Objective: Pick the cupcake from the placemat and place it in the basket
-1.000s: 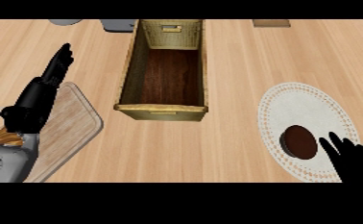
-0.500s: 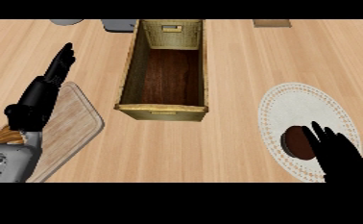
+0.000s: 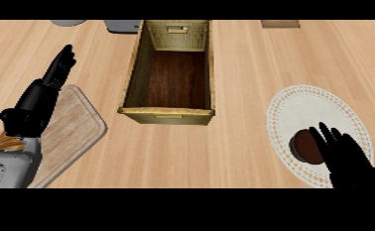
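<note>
progress: nothing placed, grasp and carry left | cupcake [image 3: 306, 146] on white placemat [image 3: 316, 111], lower right of worktop [image 3: 242, 61], seen from above as round disc, no long axis | right hand [image 3: 345, 159] over its right edge, fingers straight and spread | left hand [image 3: 42, 96] resting open at left | basket [image 3: 132, 79] long axis runs away from robot

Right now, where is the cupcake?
In the head view the cupcake sits on the white placemat at lower right, right of the basket, with the right hand partly over it.
</note>
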Motion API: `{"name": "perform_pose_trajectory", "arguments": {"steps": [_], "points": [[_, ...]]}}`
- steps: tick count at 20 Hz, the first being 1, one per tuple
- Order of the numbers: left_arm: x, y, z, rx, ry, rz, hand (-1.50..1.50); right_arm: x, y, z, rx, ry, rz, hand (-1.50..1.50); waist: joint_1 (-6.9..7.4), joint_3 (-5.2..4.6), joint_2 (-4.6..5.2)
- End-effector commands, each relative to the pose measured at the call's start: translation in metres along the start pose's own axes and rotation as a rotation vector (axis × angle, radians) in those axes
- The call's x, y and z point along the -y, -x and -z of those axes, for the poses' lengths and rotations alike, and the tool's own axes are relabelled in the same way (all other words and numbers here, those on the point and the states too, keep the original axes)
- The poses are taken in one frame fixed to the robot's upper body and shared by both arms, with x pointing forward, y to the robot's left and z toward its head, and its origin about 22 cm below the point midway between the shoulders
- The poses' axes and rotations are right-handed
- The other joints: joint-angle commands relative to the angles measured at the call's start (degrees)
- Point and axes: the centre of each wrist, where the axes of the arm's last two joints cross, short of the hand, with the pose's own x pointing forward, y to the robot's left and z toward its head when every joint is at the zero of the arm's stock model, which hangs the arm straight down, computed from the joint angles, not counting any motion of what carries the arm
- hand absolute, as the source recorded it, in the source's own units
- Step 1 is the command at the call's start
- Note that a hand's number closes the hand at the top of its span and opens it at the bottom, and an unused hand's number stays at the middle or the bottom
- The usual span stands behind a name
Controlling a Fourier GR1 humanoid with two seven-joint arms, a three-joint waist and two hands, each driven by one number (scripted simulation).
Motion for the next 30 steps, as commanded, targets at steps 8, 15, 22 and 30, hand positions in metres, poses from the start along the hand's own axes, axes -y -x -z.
{"name": "perform_pose_trajectory", "arguments": {"steps": [8, 15, 22, 30], "points": [[-0.010, 0.006, 0.003, 0.005, -0.013, 0.007, 0.00, -0.040, 0.015, 0.029, 0.016, 0.025, 0.008, -1.50, 0.01, 0.00, 0.08], [-0.002, 0.002, -0.017, 0.002, 0.008, 0.006, 0.00, -0.029, 0.018, 0.033, 0.009, 0.030, 0.035, -1.50, 0.19, 0.00, -0.01], [-0.003, 0.000, 0.006, 0.001, 0.008, 0.009, 0.00, -0.071, 0.003, 0.021, -0.036, 0.006, 0.033, -1.50, -0.08, -0.01, 0.03], [0.003, -0.008, 0.009, -0.009, 0.020, -0.004, 0.00, -0.066, 0.019, 0.039, -0.027, -0.023, 0.020, -1.50, 0.02, -0.01, 0.03]]}}
